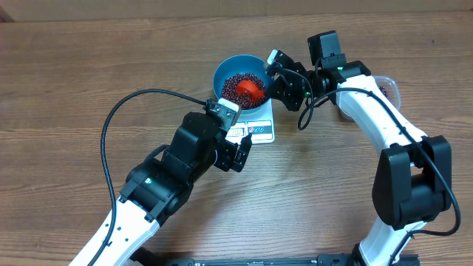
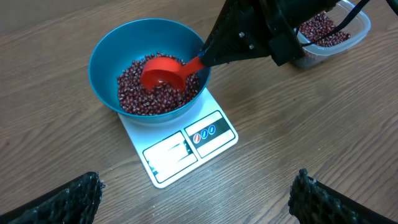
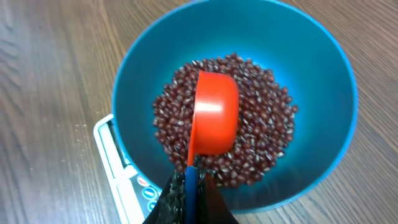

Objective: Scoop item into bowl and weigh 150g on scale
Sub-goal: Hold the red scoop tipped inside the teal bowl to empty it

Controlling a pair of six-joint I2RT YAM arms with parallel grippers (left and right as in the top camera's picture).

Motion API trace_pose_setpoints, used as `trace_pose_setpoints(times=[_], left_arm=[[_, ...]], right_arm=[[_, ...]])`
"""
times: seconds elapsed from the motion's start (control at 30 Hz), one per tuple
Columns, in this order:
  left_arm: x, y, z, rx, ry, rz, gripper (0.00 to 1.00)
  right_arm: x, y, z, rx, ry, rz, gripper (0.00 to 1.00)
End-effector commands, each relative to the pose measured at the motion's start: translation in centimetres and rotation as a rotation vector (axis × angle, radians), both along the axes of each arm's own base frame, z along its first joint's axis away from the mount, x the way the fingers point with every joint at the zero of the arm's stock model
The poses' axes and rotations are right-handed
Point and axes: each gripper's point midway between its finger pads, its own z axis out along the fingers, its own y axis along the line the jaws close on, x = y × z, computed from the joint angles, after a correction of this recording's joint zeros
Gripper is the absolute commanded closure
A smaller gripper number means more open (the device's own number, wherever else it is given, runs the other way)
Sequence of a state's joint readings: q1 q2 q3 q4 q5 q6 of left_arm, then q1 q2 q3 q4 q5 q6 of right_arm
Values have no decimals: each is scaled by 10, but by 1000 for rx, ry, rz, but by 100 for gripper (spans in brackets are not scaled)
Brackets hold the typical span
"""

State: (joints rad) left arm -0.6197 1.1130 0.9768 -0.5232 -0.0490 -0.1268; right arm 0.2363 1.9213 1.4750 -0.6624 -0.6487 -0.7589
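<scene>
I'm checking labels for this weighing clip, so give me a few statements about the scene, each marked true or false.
1. The blue bowl sits on the white scale. True.
2. The bowl is empty. False: it holds a heap of red-brown beans.
3. The right gripper is shut on the handle of the red scoop, whose head is over the beans. True.
4. The left gripper grips the bowl's rim. False: it is open, apart from the bowl, and holds nothing.
5. The clear tub beside the scale also has beans in it. True.
</scene>
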Motion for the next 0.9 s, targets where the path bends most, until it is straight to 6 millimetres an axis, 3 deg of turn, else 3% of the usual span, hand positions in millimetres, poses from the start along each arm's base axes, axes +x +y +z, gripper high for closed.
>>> trace_pose_setpoints(times=[0.0,0.33,0.63,0.87], left_arm=[[1,2,-1,7,-5,1,1],[1,2,-1,7,-4,1,1],[1,2,-1,6,-4,2,1],[1,2,-1,6,-4,1,1]], right_arm=[[0,12,15,82,-9,42,96],[5,12,19,103,-4,8,96],[9,13,44,121,-86,11,96],[10,13,49,128,-83,-3,96]])
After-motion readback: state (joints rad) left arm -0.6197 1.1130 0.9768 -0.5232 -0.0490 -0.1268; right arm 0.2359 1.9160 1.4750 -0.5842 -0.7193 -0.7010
